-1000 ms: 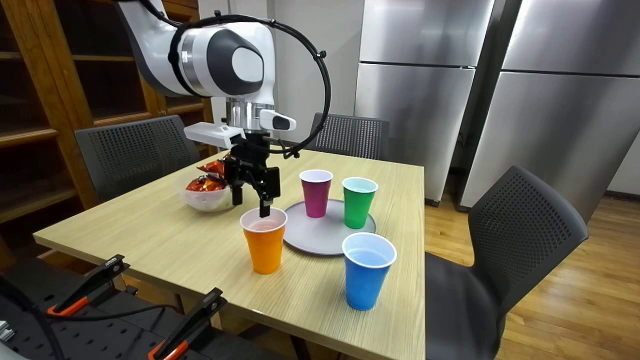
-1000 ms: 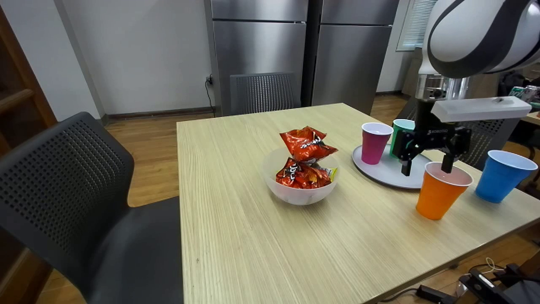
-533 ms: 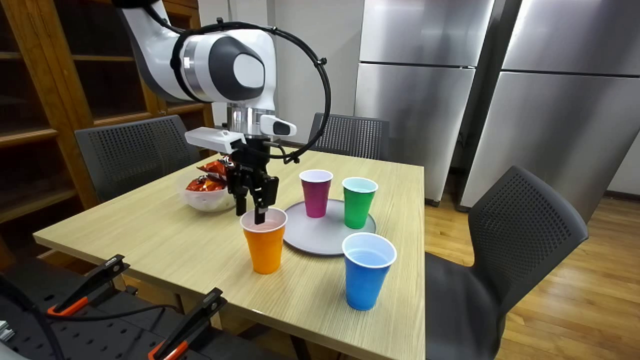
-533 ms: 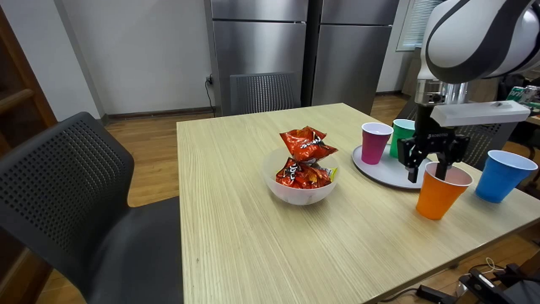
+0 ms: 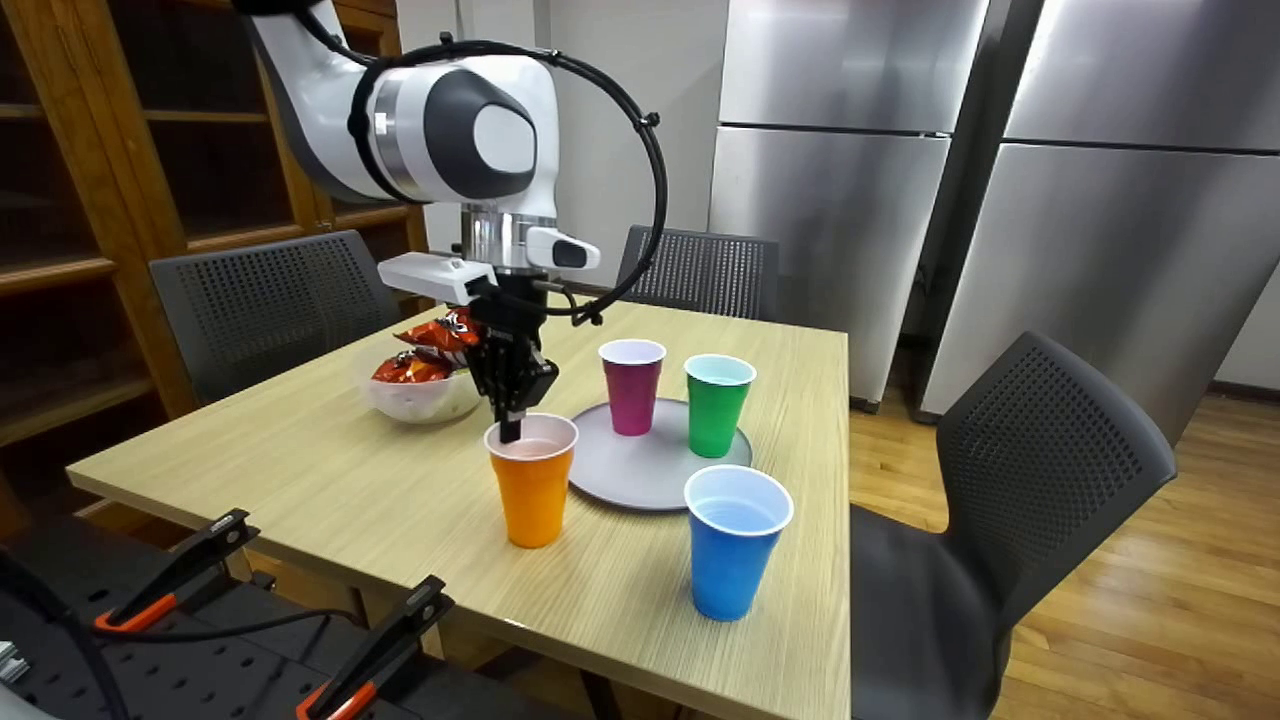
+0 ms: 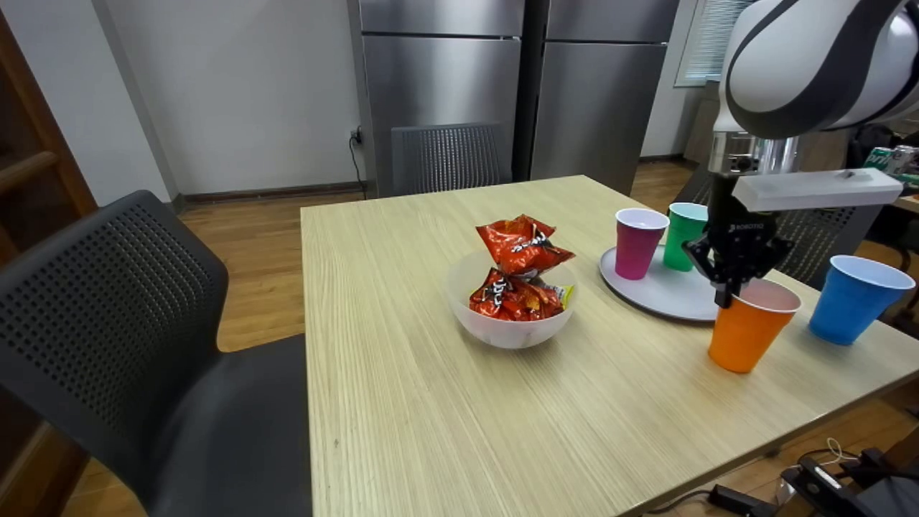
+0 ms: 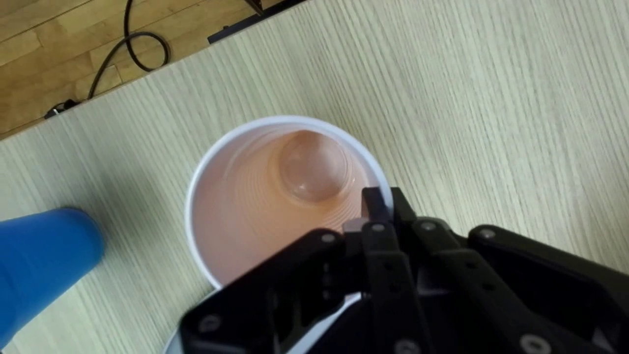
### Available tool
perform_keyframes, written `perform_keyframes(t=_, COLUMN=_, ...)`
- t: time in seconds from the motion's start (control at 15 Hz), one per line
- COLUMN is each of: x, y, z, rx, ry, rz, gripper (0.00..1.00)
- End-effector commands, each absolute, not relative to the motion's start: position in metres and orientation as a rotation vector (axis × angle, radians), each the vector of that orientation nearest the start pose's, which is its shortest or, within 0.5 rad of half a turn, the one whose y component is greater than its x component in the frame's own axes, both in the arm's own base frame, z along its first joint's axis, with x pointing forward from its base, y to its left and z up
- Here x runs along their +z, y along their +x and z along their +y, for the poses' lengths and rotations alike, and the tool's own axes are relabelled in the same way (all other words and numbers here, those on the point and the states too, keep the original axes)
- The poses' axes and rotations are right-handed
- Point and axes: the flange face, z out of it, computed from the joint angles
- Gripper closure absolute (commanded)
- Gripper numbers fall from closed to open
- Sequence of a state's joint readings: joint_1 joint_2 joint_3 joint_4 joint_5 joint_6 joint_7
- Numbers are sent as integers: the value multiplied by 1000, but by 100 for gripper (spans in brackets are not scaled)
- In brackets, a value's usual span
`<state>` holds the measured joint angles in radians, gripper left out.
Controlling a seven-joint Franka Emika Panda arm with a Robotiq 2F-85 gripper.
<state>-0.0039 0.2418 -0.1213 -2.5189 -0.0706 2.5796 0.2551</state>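
1. On a pale, straight-grained wooden table [image 6: 416, 431], near its edge, a tapered orange plastic cup [image 5: 533, 497] stood upright; its rolled rim was white, its finely ribbed interior pale pink.
2. One finger of the black two-fingered gripper [image 7: 388, 202] lay inside the cup, the other outside, closed upon the wall at the rim.
3. Just beside it, a round grey plate [image 5: 625, 480] bore a magenta plastic cup [image 5: 632, 395] and a green plastic cup [image 5: 716, 415].
4. Dark perforated-back chairs [image 5: 1050, 490] stood about the table, stainless-steel refrigerators [image 5: 830, 230] beyond.

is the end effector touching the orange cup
Touching: the wrist view shows the end effector pinching the orange cup at its rim, one finger inside, one outside.
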Motion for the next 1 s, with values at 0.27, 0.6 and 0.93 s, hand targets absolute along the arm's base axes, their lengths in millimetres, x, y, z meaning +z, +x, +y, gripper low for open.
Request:
perform_keyframes(t=0.27, x=193, y=442, z=-54, rx=228, ry=-3150, rz=536, gripper=99)
perform_keyframes(t=0.6, x=218, y=449, z=-48, rx=153, ry=-3141, rz=504, gripper=99)
perform_keyframes(t=0.93, x=240, y=461, z=-43, rx=77, ry=-3137, rz=480, gripper=99)
